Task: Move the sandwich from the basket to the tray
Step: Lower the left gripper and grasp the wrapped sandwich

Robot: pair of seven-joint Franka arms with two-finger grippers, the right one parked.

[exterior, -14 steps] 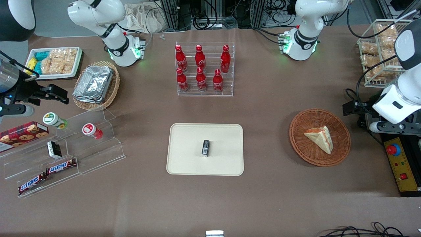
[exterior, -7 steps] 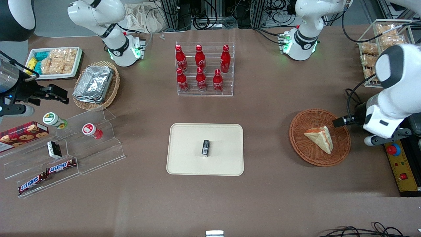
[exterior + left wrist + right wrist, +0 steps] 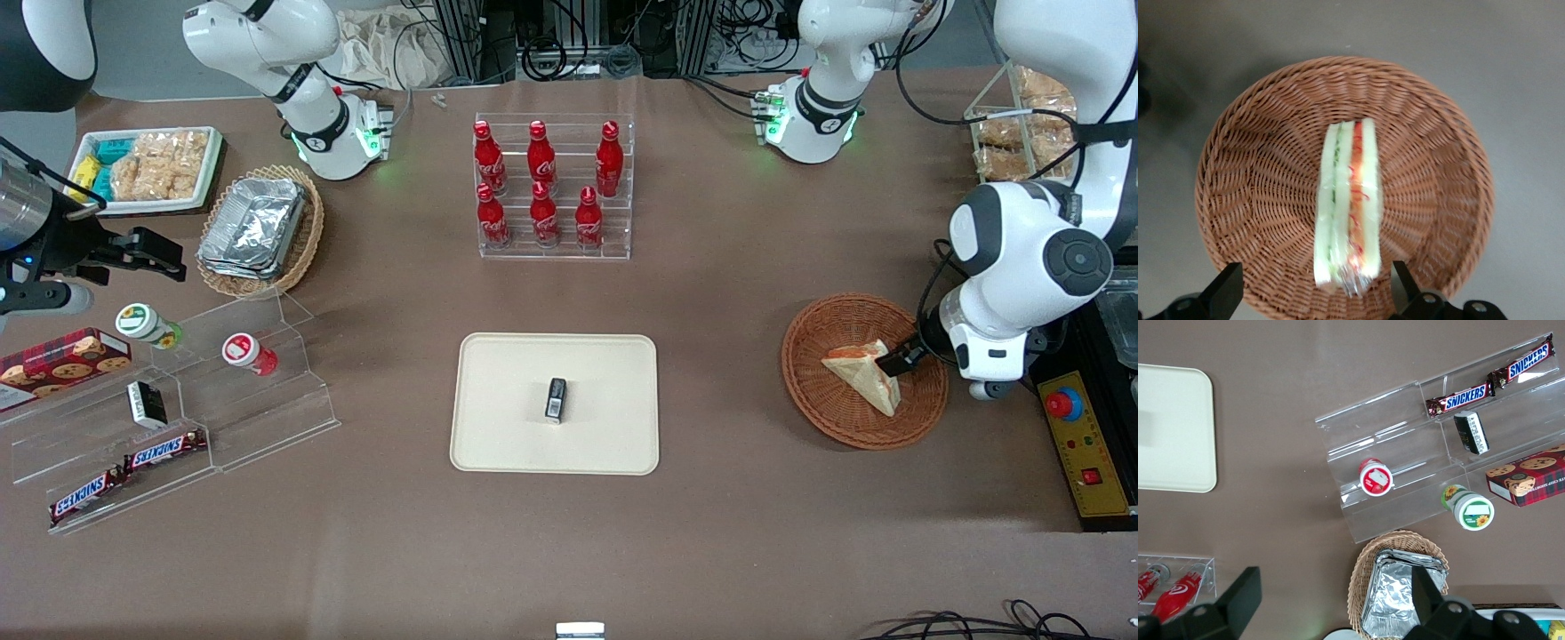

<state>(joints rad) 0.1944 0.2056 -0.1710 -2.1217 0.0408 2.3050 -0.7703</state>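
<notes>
Brown worktop [image 3: 729, 293], sandwich [image 3: 1348, 210] lying in basket [image 3: 1258, 180], pincer [image 3: 1313, 290] poised above with fingers apart to straddle it, cream tray [image 3: 507, 444] awaiting it nearby.

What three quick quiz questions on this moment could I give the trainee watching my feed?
1. True or false: the sandwich already lies on the tray.
2. What stands on the tray? A) a small dark packet B) a red bottle C) a Snickers bar
3. Fill in: the gripper hangs above the ___, fingers spread wider than the sandwich.

Key
1. False: it lies in the basket.
2. A
3. basket
</notes>
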